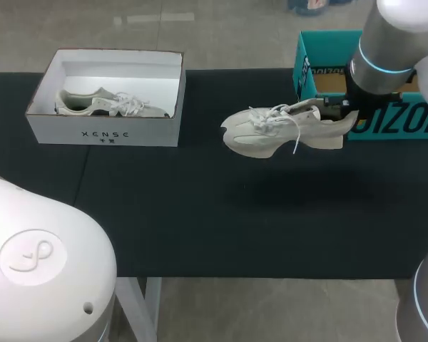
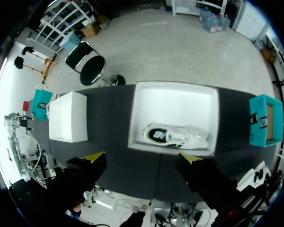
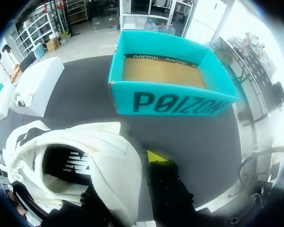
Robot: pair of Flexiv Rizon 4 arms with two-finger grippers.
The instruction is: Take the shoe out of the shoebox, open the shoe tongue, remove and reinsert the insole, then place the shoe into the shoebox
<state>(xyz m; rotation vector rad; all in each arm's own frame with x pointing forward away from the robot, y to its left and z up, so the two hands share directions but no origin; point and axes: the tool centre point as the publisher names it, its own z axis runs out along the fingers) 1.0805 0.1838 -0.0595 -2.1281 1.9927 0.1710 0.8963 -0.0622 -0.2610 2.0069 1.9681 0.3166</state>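
A white sneaker (image 1: pixel 278 132) hangs above the black table, toe pointing left, laces dangling. My right gripper (image 1: pixel 335 107) is shut on its heel collar; in the right wrist view the shoe (image 3: pixel 109 161) fills the space at the gripper (image 3: pixel 128 175), with one yellow fingertip (image 3: pixel 156 156) outside the heel and the other hidden. Behind it stands an open teal shoebox (image 1: pixel 328 35), which looks empty inside (image 3: pixel 173 101). My left gripper (image 2: pixel 143 158) is open, high above a white shoebox (image 2: pixel 173 87).
The white shoebox (image 1: pixel 103 132) at the table's far left holds a second white sneaker (image 1: pixel 110 105), seen from above (image 2: pixel 177 135). A white box (image 2: pixel 68 116) sits beside it. My left arm's body (image 1: pixel 43 263) fills the near left corner.
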